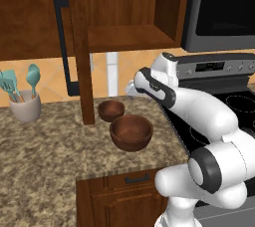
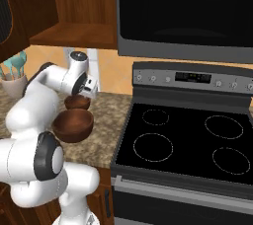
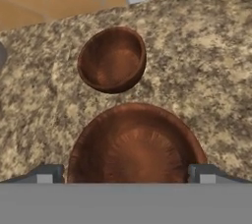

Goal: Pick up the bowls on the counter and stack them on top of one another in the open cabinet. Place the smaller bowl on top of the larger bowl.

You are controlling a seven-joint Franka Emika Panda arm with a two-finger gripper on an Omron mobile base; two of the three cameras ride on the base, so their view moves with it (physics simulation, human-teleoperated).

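Sitting on the granite counter (image 1: 45, 151) near its front edge, the larger bowl (image 1: 131, 132) is resting upright, with the smaller bowl (image 1: 111, 110) just behind it, close but apart. Both are lying below the open cabinet (image 1: 124, 34), whose door (image 1: 79, 47) is standing out over the counter left of the larger bowl. The gripper (image 3: 126, 171) is hovering above the larger bowl, jaws spread wide and holding nothing. A white cup of teal utensils (image 1: 25, 104) is standing well left of that bowl, and a black stovetop (image 2: 190, 142) is lying to its right.
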